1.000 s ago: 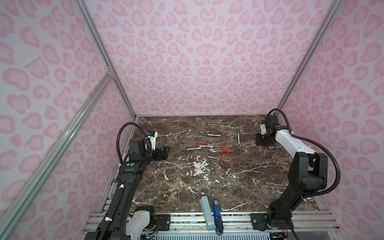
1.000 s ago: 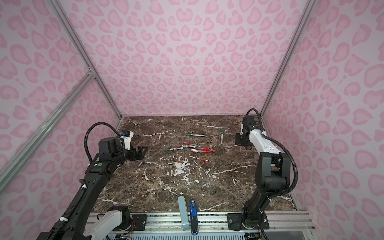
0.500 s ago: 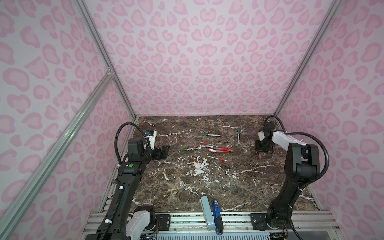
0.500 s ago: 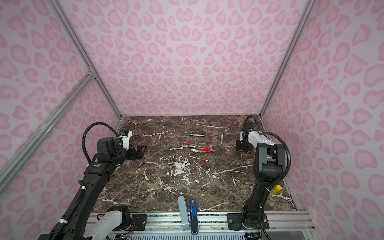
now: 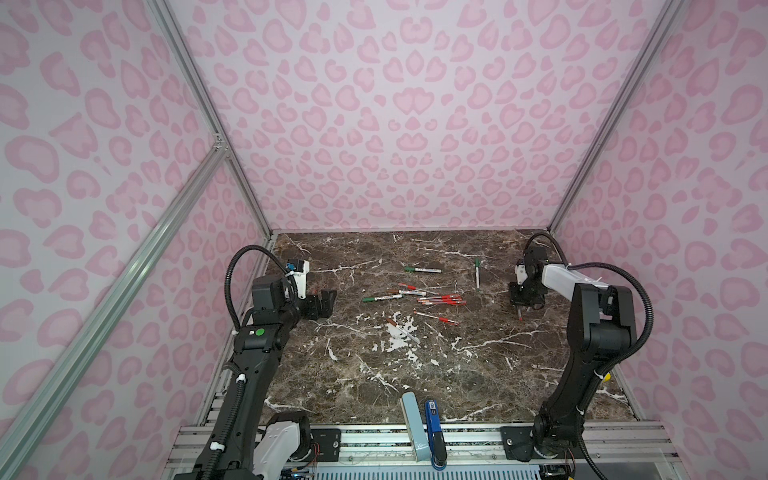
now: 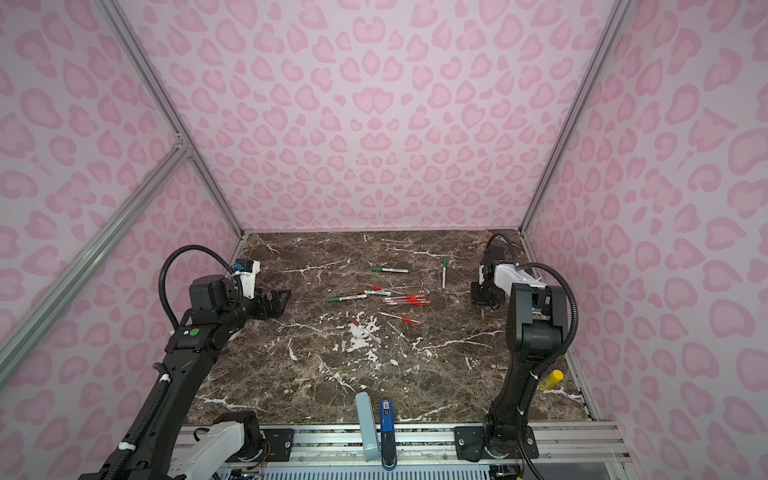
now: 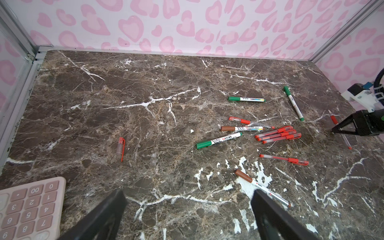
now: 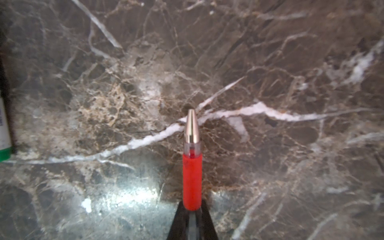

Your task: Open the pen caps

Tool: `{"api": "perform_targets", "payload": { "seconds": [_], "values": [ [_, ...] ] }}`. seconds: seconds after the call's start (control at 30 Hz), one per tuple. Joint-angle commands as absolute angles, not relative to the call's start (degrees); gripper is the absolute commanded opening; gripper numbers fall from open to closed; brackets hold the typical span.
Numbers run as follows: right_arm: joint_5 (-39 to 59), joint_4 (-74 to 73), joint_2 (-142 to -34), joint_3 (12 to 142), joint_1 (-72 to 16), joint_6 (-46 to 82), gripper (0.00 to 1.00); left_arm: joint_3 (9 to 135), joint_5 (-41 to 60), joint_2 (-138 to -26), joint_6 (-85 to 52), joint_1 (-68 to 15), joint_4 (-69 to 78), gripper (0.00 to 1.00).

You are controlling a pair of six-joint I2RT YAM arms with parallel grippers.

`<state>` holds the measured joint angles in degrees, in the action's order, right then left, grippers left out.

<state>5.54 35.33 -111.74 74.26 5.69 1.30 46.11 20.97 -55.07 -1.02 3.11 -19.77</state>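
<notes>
Two arms flank the marble table (image 5: 457, 374). At the left, the left gripper (image 5: 324, 302) hovers with jaws spread wide, holding nothing. A loose red cap (image 7: 120, 146) lies on the marble near it. Mid-table lie scattered capped markers (image 5: 380, 297) and red pens (image 5: 440, 299). At the right, the right gripper (image 5: 520, 306) is clamped on an uncapped red pen (image 8: 192, 176), its metal tip bare.

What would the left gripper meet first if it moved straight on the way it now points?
Probably the cap end of the nearest green-capped marker, which lies across the line ahead of the left gripper. The brown-capped pen is nearer but beside one jaw. How high it hangs is unclear, so it may pass over.
</notes>
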Motion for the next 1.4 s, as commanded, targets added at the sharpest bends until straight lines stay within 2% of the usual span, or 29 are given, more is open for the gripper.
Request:
{"api": "perform_targets", "payload": {
  "seconds": [0.0,0.37,0.63,0.83,1.03,1.37],
  "values": [
    [5.19,36.43,-112.70,74.18,5.61,1.07,0.16,46.80,21.60,-55.02,-1.01,3.19,-19.22,0.98],
    [5.20,37.24,-106.74,73.91,5.53,1.73,0.26,47.25,21.65,-55.23,-1.67,3.28,-19.10,0.98],
    [11.40,34.67,-101.28,74.08,3.66,6.05,0.31,46.51,22.26,-55.17,-1.76,3.26,-18.31,0.98],
    [14.08,34.37,-107.12,81.16,-0.53,10.08,0.31,46.78,22.00,-55.05,-1.75,3.34,-18.44,0.98],
    [13.26,36.38,-117.81,92.38,-4.75,12.42,0.32,46.82,21.68,-54.45,-1.84,3.34,-19.28,0.98],
    [11.27,40.34,-128.36,102.74,-5.65,13.15,0.31,46.40,22.92,-54.13,-2.14,3.22,-18.68,0.98]
  ]
}}
